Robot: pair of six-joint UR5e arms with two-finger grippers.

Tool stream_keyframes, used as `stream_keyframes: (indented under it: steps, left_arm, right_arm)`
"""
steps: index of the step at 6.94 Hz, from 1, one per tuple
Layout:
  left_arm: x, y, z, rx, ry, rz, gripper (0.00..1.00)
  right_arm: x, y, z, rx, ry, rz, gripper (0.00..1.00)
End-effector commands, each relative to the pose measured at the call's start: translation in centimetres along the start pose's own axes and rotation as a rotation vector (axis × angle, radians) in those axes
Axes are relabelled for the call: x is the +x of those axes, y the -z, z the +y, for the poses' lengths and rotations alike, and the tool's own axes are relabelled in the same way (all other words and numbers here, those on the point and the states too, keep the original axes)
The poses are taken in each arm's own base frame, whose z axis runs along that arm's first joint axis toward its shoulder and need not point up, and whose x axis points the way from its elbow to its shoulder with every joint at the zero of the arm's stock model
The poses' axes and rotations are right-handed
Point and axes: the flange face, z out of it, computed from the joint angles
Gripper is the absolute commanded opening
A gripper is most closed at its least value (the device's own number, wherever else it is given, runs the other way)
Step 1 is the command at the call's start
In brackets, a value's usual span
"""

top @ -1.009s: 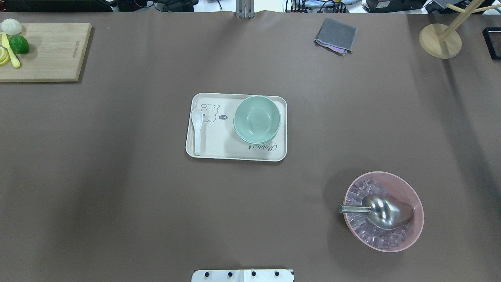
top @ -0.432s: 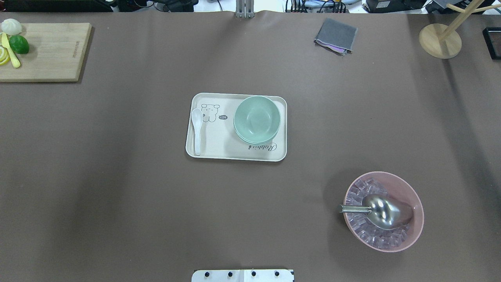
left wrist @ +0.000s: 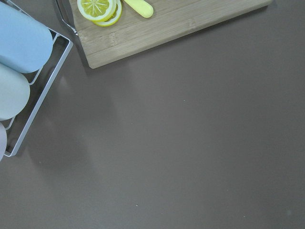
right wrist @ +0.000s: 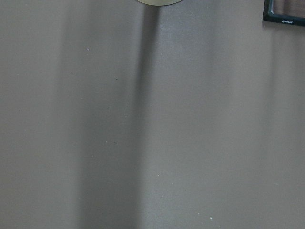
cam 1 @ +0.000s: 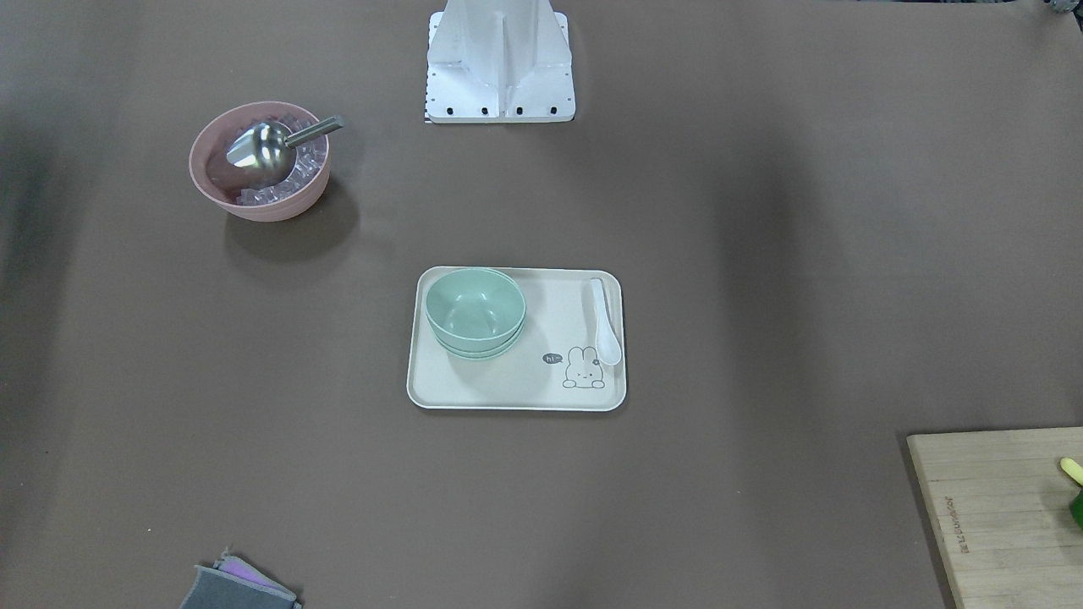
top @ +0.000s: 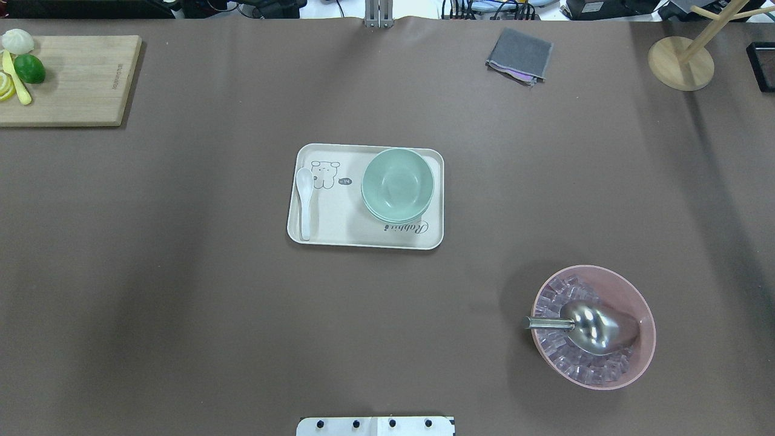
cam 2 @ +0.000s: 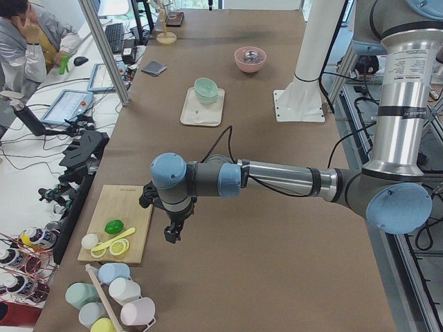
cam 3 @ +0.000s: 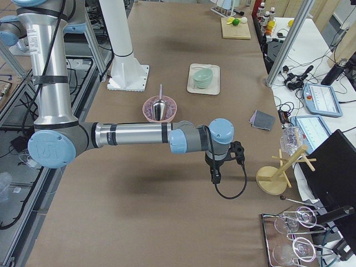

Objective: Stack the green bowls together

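Note:
The green bowls [top: 397,183] sit nested in one stack on the right part of a cream tray [top: 339,233], but on the left part in the front-facing view [cam 1: 475,311]. Only the top bowl's inside shows; lower rims peek out beneath. A white spoon [top: 304,200] lies on the tray's other end. My left gripper [cam 2: 171,234] shows only in the exterior left view, far from the tray near the cutting board; it is open. My right gripper [cam 3: 214,177] shows only in the exterior right view, near the wooden stand; it is open.
A pink bowl [top: 648,321] with ice and a metal scoop stands near the robot's right. A cutting board [top: 79,79] with lime and lemon is far left. A grey cloth [top: 519,54] and wooden stand [top: 680,62] are far right. A mug rack [cam 2: 114,297] is by the left arm.

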Motion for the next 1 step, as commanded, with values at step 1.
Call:
stream_keyframes:
  steps: [1]
  left_arm:
    - [0.07, 0.04, -0.05, 0.001, -0.001, 0.0, 0.98]
  right_arm:
    - [-0.09, 0.07, -0.05, 0.002, 0.001, -0.001, 1.0]
